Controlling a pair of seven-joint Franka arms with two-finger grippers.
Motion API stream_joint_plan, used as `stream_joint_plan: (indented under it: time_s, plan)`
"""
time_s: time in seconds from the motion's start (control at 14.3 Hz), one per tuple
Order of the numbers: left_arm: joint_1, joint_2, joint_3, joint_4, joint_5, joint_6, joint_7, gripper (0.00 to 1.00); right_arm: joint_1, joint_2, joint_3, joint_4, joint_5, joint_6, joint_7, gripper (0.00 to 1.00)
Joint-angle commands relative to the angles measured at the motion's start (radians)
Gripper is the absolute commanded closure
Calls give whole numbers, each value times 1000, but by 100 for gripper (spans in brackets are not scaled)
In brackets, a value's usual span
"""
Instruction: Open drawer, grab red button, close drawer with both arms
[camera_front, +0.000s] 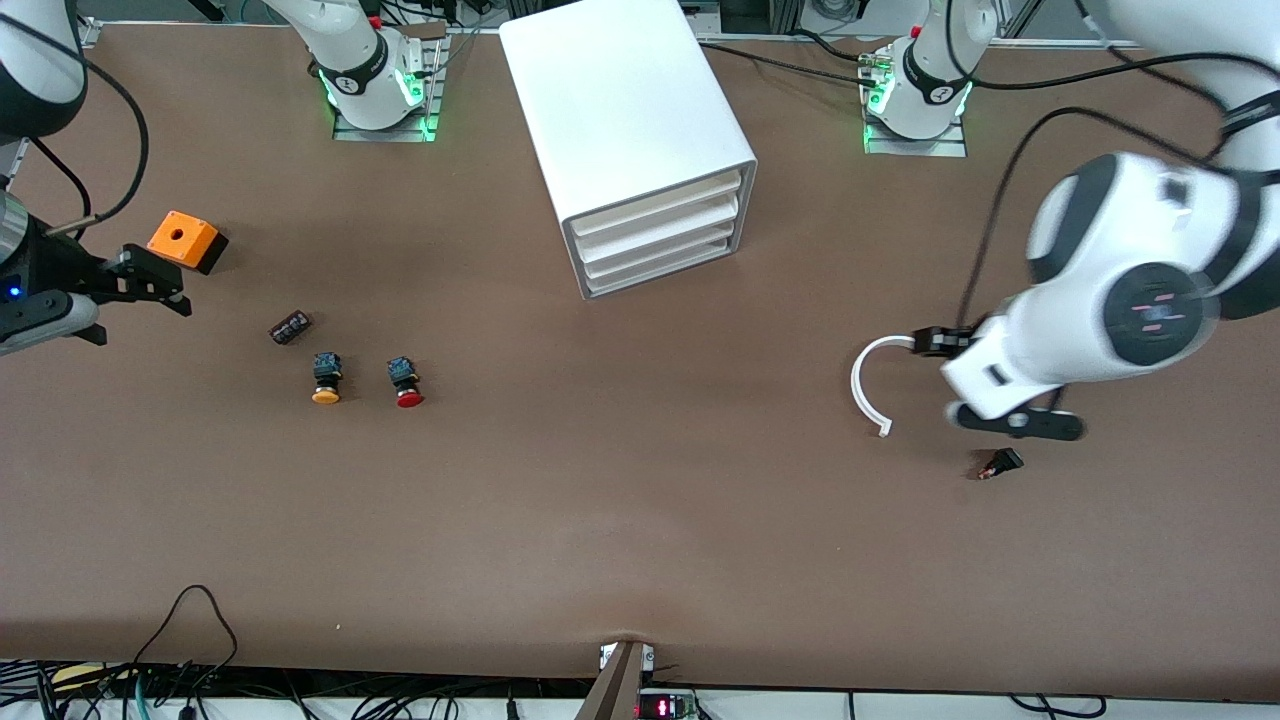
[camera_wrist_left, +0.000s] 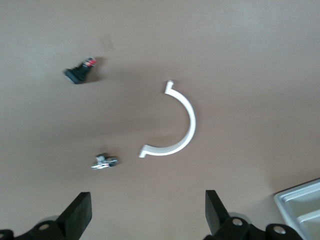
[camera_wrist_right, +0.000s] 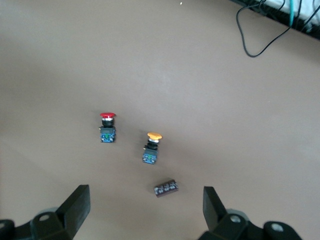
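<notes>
1. The big white cabinet (camera_front: 620, 110) sits at the top middle of the front view. Its drawer (camera_front: 655, 205) fronts face the camera, and all look shut
2. The red button (camera_front: 408, 385) is not in a drawer. It lies out on the table, lower in the picture than the cabinet, toward the right arm's end. A yellow-capped button (camera_front: 326, 380) lies just beside it
3. The right gripper (camera_wrist_right: 145, 192) hangs over the table near an orange cube (camera_front: 182, 240). Its claw is spread wide. It points down at the buttons, but I think it is drawing back from them
4. The left gripper (camera_wrist_left: 147, 205) is over a white curved piece (camera_front: 862, 385). Its claw is spread wide too and holds nothing
5. I think the job is done, since the red button is out and no drawer is left pulled out
</notes>
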Motion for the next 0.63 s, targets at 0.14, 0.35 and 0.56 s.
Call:
stream_joint_plan:
  time_s: [0.14, 0.35, 0.56]
  plan:
    - [-72, -256, 240, -206, -184, 13, 111, 0, -35, -27, 47, -1, -31, -38, -20, 0]
    - [-121, -399, 363, -352, -237, 120, 208, 0, -38, -25, 42, 98, -30, -188, -14, 0]
    - [-175, -512, 463, -470, -229, 240, 214, 0, -40, -22, -10, 143, -22, -274, -8, 0]
